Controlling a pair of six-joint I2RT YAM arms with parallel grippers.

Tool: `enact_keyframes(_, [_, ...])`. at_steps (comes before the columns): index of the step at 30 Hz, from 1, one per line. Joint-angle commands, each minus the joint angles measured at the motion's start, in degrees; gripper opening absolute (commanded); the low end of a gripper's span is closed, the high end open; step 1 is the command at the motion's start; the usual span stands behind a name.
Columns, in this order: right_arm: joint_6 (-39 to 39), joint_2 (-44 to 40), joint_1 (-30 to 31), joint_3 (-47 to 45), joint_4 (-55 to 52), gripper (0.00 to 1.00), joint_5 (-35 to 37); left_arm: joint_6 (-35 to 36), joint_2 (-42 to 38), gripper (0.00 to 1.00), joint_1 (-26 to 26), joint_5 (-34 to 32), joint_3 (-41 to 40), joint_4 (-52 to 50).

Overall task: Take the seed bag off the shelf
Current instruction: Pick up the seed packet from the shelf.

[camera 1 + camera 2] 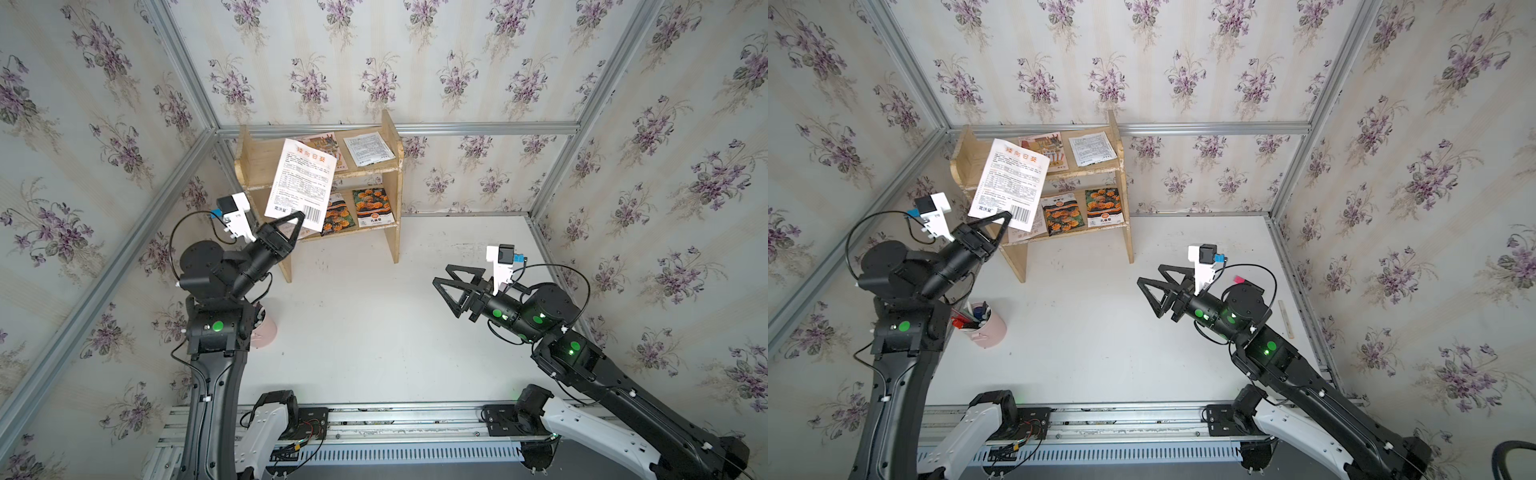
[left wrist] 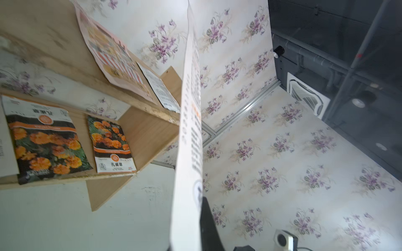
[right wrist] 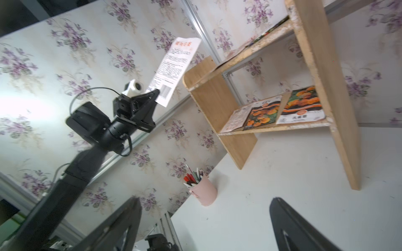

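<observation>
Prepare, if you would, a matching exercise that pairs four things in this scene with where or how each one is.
Things:
1. white seed bag
2. right gripper
3. pink cup
4. orange-flower packets

States:
A. lying on the lower board of the shelf
B. open above the table
C. pinched in the left gripper
D. standing on the table with pens in it

Pairs: 1-C, 2-B, 3-D, 4-A.

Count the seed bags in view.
6: one bag in the left gripper; two on the shelf's top tier; three on its lower tier. More may hide behind the held one.
</observation>
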Motion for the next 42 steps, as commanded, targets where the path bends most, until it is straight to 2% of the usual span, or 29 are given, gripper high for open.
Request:
enact_keyframes(1, [5.18, 2.46, 0.03, 1.05, 10.28, 0.95, -6.78, -1.24, -4.17, 0.0, -4.48, -1.86, -4.17, 9.27])
enact_keyframes(7, [6.97, 6.15, 0.32, 3.58, 13.5, 0.93, -9.54, -0.26, -7.21, 0.0, -14.74, -6.98, -9.48, 12.95])
enact_keyframes(11, [7.34, 8.14, 0.82, 5.01, 14.89, 0.91, -10.52, 0.23, -5.19, 0.0, -22.45, -9.57, -12.24, 18.95])
enact_keyframes(17, [6.73, 11.12, 0.94, 7.06, 15.27, 0.87, -9.92, 5.39, -0.83, 0.0, -34.35, -14.85, -12.44, 21.96])
enact_keyframes(22, [4.53, 11.96, 0.94, 7.42, 13.47, 0.83, -5.73, 6.22, 1.8, 0.0, -39.02, -16.16, -12.7, 24.82])
enact_keyframes(25, [3.93, 12.8, 0.94, 8.01, 14.33, 0.8, -5.62, 6.13, 3.4, 0.0, -41.18, -16.38, -12.63, 26.41])
enact_keyframes(30, [2.79, 13.79, 0.94, 9.87, 13.45, 0.6, -3.97, 7.23, 3.91, 0.0, -43.51, -18.0, -12.84, 26.71])
enact_keyframes(32, [2.03, 13.77, 0.94, 10.44, 13.01, 0.57, -3.11, 7.15, 3.91, 0.0, -43.85, -18.37, -13.15, 27.11])
enact_keyframes(34, [1.71, 13.56, 0.94, 10.58, 12.95, 0.49, -1.98, 7.14, 4.21, 0.0, -44.24, -18.28, -13.24, 27.69])
enact_keyframes(39, [1.62, 13.71, 0.94, 11.1, 12.75, 0.21, -1.17, 6.79, 5.43, 0.0, -45.1, -18.37, -13.23, 28.39])
enact_keyframes(42, [1.62, 13.47, 0.94, 11.11, 12.72, 0.11, -0.86, 6.62, 6.08, 0.0, -45.56, -18.52, -13.3, 28.92])
